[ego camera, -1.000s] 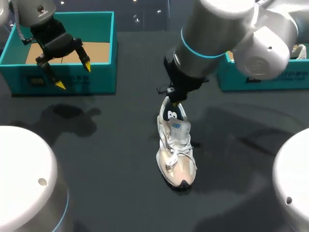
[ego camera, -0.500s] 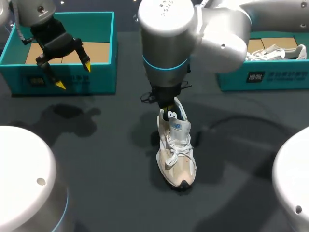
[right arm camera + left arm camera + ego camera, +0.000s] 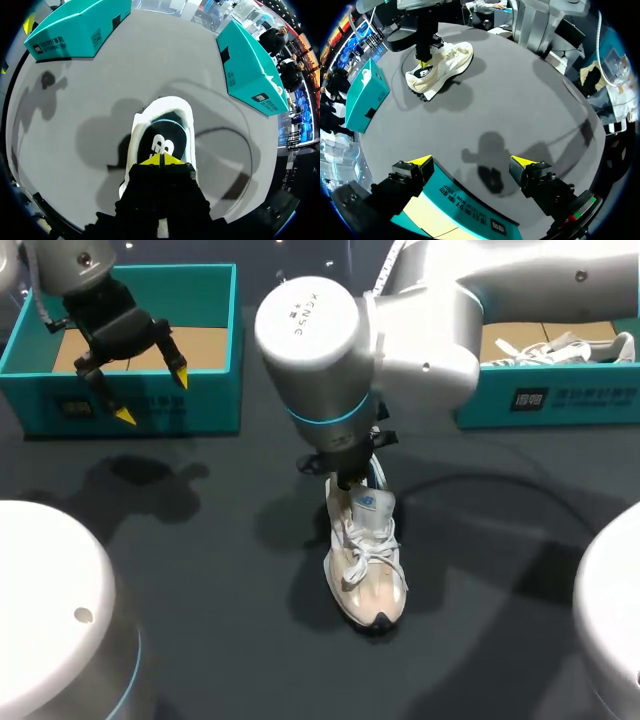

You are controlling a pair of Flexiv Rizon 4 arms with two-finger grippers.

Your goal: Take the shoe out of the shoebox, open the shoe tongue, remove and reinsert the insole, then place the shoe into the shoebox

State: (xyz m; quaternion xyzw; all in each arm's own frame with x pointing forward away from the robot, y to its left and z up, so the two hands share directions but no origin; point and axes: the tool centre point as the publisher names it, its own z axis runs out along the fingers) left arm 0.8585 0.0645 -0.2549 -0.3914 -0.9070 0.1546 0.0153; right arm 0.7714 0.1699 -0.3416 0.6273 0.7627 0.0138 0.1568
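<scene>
At the table's middle the shoe point(image 3: 366, 562) is found upright and unmoved, while the right arm point(image 3: 340, 350) is swung further left above its heel. The right gripper point(image 3: 161, 159) is seen narrowed, tips pressed together, just over the insole point(image 3: 159, 142). From above, only its fingertips are hidden. The left gripper point(image 3: 152, 395) is held wide over the shoebox point(image 3: 190, 405), unchanged.

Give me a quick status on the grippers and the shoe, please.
Left gripper open, above the left shoebox. Right gripper shut, tips at the heel opening of the shoe. It stands upright on the table, insole in. Nothing in the way.
</scene>
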